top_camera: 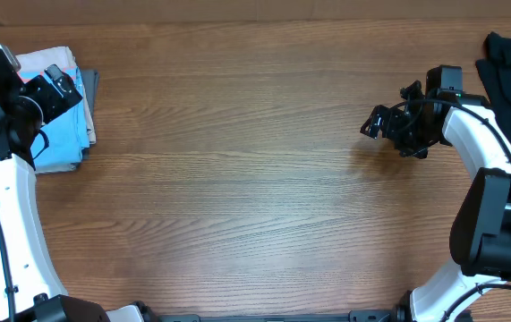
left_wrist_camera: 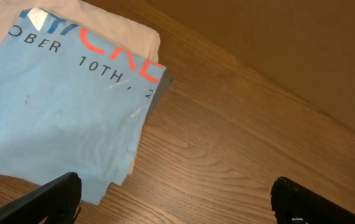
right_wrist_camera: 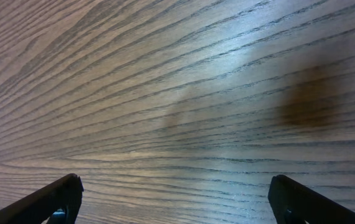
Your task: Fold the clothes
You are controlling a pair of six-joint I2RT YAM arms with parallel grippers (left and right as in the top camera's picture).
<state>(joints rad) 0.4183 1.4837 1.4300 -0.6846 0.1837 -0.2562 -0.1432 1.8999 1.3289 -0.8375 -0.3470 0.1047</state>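
The clothes, a light blue T-shirt (left_wrist_camera: 59, 106) with small dark text and red lettering, lie folded flat on top of a stack at the table's far left (top_camera: 61, 139). My left gripper (top_camera: 58, 85) hovers over this stack. In the left wrist view the left gripper (left_wrist_camera: 177, 199) is open, with only bare wood and the shirt's corner between its dark fingertips (left_wrist_camera: 56, 194). Its jaws hold nothing. My right gripper (top_camera: 376, 122) is at the right side of the table. The right gripper (right_wrist_camera: 176, 199) stands open above bare wood, far from the shirt.
A cream garment (left_wrist_camera: 124, 28) and a grey layer (left_wrist_camera: 165, 81) lie under the blue shirt. A dark garment (top_camera: 510, 63) is heaped at the table's back right corner. Wooden tabletop (top_camera: 237, 179) stretches between the two arms.
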